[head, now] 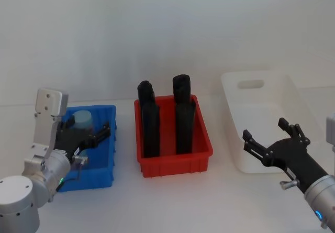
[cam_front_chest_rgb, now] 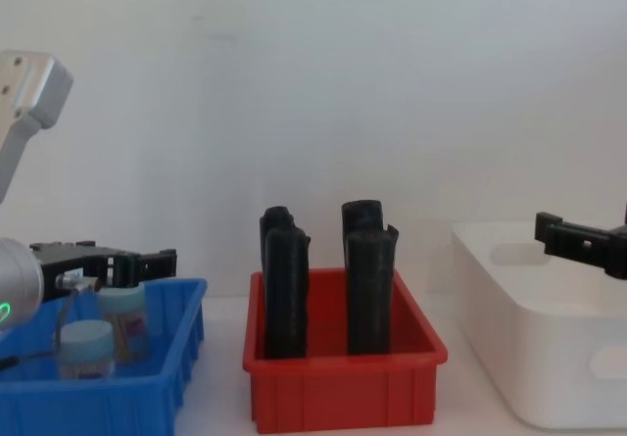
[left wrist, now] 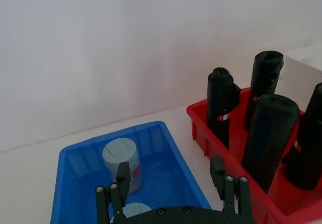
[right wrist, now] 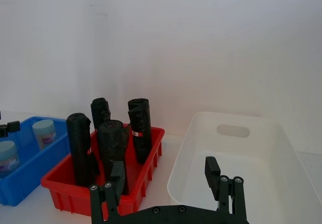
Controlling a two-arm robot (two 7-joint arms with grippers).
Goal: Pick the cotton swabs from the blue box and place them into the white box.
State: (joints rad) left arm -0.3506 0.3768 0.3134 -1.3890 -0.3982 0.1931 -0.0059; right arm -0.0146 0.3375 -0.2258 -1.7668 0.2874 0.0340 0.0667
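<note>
Head camera looked moderately down on tabletop [head: 172,207]; chest camera sat low, side-on, near. Wrist cameras looked forward, slightly down, close in. All four shared red bin [head: 175,165], blue box [head: 91,179].

The blue box [head: 89,178] is open from above, but the left gripper [left wrist: 169,169], fingers spread, hangs over its two jars [left wrist: 122,161]. Between it and the white box [head: 256,165] stands a red bin [head: 175,165] of upright black rolls [head: 152,123] that rise well above every rim and bar a low crossing. The right gripper [head: 264,129], fingers spread, hovers at the white box's near left corner.
</note>
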